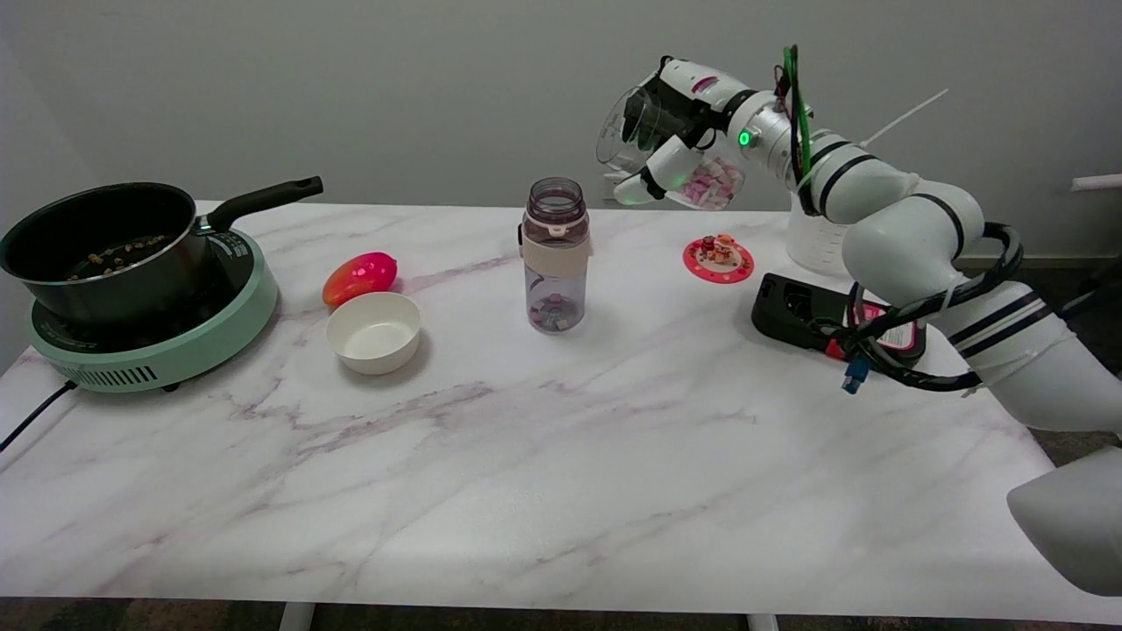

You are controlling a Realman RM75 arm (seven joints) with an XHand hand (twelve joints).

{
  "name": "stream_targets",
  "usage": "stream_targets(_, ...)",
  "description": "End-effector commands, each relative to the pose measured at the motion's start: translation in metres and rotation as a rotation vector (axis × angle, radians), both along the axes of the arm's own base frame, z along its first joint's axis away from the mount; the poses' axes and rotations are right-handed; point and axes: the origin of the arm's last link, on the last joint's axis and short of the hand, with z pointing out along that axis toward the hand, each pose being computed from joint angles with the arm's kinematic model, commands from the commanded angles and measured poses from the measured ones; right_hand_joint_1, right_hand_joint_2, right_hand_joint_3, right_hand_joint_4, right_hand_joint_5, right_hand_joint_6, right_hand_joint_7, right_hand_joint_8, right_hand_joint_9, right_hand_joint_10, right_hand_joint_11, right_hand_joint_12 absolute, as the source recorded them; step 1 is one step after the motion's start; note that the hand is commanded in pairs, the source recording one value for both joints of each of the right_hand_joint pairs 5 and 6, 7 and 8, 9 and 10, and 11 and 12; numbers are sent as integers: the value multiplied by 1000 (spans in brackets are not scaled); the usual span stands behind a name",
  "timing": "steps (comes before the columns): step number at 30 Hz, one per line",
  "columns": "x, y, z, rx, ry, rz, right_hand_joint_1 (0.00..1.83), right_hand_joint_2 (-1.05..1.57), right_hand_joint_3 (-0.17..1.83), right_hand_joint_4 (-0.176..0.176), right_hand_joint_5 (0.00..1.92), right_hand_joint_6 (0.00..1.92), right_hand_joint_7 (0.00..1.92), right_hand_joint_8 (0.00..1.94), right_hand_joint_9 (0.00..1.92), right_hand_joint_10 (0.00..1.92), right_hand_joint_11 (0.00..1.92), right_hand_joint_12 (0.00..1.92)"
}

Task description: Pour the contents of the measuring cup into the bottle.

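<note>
While right hand grips it, measuring cup tilts mouth-leftward.

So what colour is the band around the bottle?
Cream, wrapped around the middle of the clear bottle, seen in the head view.

a plain grey wall runs behind the far edge of a white marble-patterned table; dark floor shows at the right.

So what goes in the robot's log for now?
right hand holds measuring cup tilted, up right of bottle | pieces in both | pour unfinished
</note>
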Motion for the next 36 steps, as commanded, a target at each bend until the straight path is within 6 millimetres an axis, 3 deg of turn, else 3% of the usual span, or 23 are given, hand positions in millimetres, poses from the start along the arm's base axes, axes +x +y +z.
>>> stream_targets(1, 14, -13, -22, 27, 187, 14, 1542, 993, 901, 0, 1920, 1920, 1701, 1701, 1526, 1526, 1267, 1267)
stream_targets(13, 21, -14, -33, 47, 270, 36, 1557, 958, 939, 0, 1920, 1920, 1691, 1691, 1517, 1517, 1260, 1260)
stream_targets(14, 27, -10, -47, 80, 295, 56, 1559, 954, 943, 0, 1920, 1920, 1690, 1690, 1517, 1517, 1259, 1259)
stream_targets(15, 43, 3, -86, 174, 353, 111, 1560, 951, 946, 0, 1920, 1920, 1689, 1689, 1516, 1516, 1259, 1259)
stream_targets(16, 21, -15, -35, 46, 299, 28, 1561, 948, 948, 0, 1920, 1920, 1688, 1688, 1515, 1515, 1259, 1259)
stream_targets(36, 16, -17, -56, 71, 466, -18, 1586, 841, 1049, 0, 1920, 1920, 1666, 1666, 1493, 1493, 1249, 1249)
